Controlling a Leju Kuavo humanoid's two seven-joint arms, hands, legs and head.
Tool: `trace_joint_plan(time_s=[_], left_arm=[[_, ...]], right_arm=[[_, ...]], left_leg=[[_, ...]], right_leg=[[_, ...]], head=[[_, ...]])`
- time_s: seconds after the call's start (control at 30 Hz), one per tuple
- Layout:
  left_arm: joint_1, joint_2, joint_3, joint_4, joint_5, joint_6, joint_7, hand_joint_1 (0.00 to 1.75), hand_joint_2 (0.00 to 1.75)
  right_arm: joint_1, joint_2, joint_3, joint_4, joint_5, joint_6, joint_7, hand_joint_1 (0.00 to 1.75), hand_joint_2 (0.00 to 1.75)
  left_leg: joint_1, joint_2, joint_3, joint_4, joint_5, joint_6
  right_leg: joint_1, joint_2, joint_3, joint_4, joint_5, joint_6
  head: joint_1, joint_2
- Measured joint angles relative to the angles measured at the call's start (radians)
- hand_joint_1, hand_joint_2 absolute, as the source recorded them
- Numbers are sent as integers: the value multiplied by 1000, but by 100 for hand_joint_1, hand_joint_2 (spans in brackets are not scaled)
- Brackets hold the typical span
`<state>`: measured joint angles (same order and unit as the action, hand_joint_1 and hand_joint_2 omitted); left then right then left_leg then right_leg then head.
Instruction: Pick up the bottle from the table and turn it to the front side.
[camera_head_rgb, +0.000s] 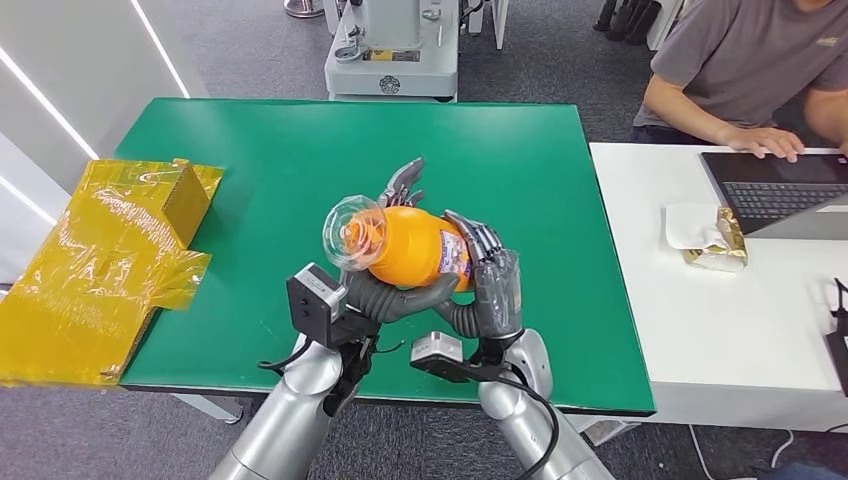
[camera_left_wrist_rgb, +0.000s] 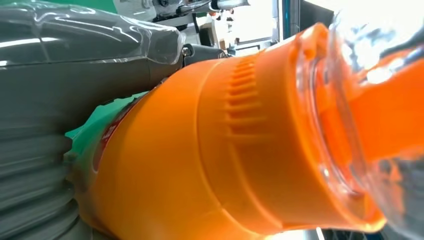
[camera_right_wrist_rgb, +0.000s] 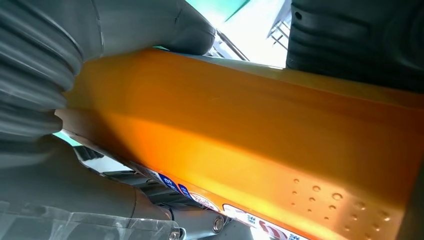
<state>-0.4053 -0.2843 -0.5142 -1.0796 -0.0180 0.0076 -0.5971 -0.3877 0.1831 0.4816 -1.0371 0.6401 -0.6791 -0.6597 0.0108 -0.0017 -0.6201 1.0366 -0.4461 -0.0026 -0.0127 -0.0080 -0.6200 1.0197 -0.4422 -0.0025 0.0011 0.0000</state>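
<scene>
An orange bottle (camera_head_rgb: 410, 245) with a clear cap (camera_head_rgb: 354, 233) is lifted off the green table (camera_head_rgb: 260, 160), tilted with its cap up toward me and to the left. My left hand (camera_head_rgb: 395, 290) cradles it from below, thumb under the body and fingers (camera_head_rgb: 404, 180) open beyond its far side. My right hand (camera_head_rgb: 495, 280) grips the bottle's base end, fingers across the label. Up close, the left wrist view has the orange body (camera_left_wrist_rgb: 200, 165) and clear cap (camera_left_wrist_rgb: 380, 100); the right wrist view has the bottle's side (camera_right_wrist_rgb: 250, 135) and label strip.
A yellow plastic-wrapped box (camera_head_rgb: 110, 260) lies on the table's left edge. To the right stands a white desk (camera_head_rgb: 720, 330) with a laptop (camera_head_rgb: 780, 190), a snack packet (camera_head_rgb: 715, 240) and a seated person (camera_head_rgb: 750, 70). A grey machine base (camera_head_rgb: 392, 50) stands behind the table.
</scene>
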Motion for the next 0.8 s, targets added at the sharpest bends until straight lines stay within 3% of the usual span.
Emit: trace_joint_plan(time_s=[0.2, 0.53, 0.57, 0.67, 0.7, 0.8], left_arm=[[34, 1, 6, -23, -49, 207, -40, 0, 175], [75, 1, 26, -73, -55, 305, -55, 0, 175], [77, 1, 26, -75, -55, 306, -55, 19, 175], [83, 1, 26, -80, -54, 305, -55, 147, 175], [85, 1, 26, -80, -54, 303, -55, 172, 175], [88, 1, 26, -80, -53, 288, -51, 175, 175]], right_arm=[[-7, -4, 28, 24, 49, 57, 77, 175, 175], [-7, -7, 49, 70, 96, 108, 131, 175, 175], [-7, -8, 50, 72, 99, 110, 134, 175, 175], [-6, -9, 51, 76, 108, 113, 139, 175, 175], [-6, -9, 51, 77, 109, 113, 141, 175, 175], [-6, -11, 50, 78, 109, 113, 146, 175, 175]], left_leg=[[0, 0, 0, 0, 0, 0], [0, 0, 0, 0, 0, 0], [0, 0, 0, 0, 0, 0], [0, 0, 0, 0, 0, 0], [0, 0, 0, 0, 0, 0], [0, 0, 0, 0, 0, 0]], right_leg=[[0, 0, 0, 0, 0, 0], [0, 0, 0, 0, 0, 0], [0, 0, 0, 0, 0, 0], [0, 0, 0, 0, 0, 0], [0, 0, 0, 0, 0, 0], [0, 0, 0, 0, 0, 0]], head=[[0, 0], [0, 0], [0, 0], [0, 0], [0, 0], [0, 0]])
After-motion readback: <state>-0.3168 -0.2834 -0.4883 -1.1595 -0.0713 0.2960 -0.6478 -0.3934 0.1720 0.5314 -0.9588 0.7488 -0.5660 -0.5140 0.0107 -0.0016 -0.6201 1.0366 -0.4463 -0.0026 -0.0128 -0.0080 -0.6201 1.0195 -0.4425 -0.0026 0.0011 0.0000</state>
